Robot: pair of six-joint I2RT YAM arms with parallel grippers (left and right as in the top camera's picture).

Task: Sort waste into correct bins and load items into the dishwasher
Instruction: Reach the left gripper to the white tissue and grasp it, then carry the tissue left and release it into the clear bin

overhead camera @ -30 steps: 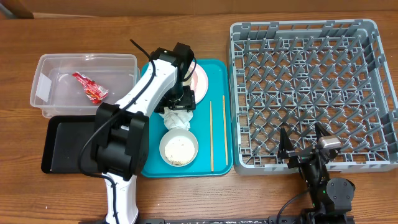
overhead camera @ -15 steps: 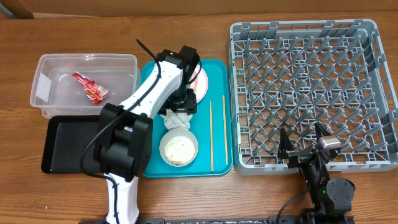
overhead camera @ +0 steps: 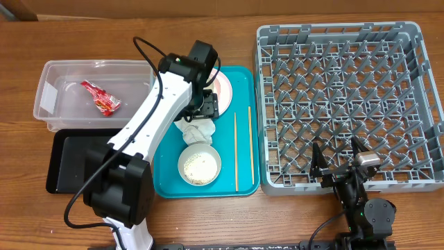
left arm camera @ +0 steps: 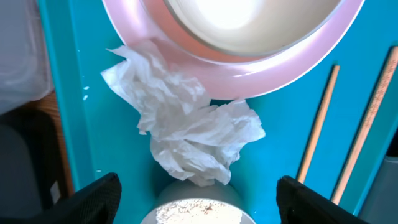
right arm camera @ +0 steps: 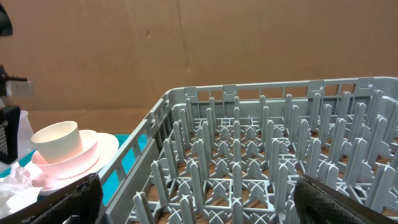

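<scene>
Overhead shows the large square grey plastic dish rack [overhead camera: 350,104] at the desk's right edge and the teal serving tray [overhead camera: 229,184] mid-desk. The crumpled white tissue [left arm camera: 186,134] lies mid-tray: light, soft, likely best pinched at its bunched centre. The left tool [left arm camera: 199,199] hovers spread over it, empty; the right tool [overhead camera: 338,161] is spread too. How far the tissue reaches under the pale pink round dish [left arm camera: 249,78] is hidden.

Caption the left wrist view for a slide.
Open left end effector above crumpled white tissue on teal plastic tray, beside pale pink round dish.
</scene>
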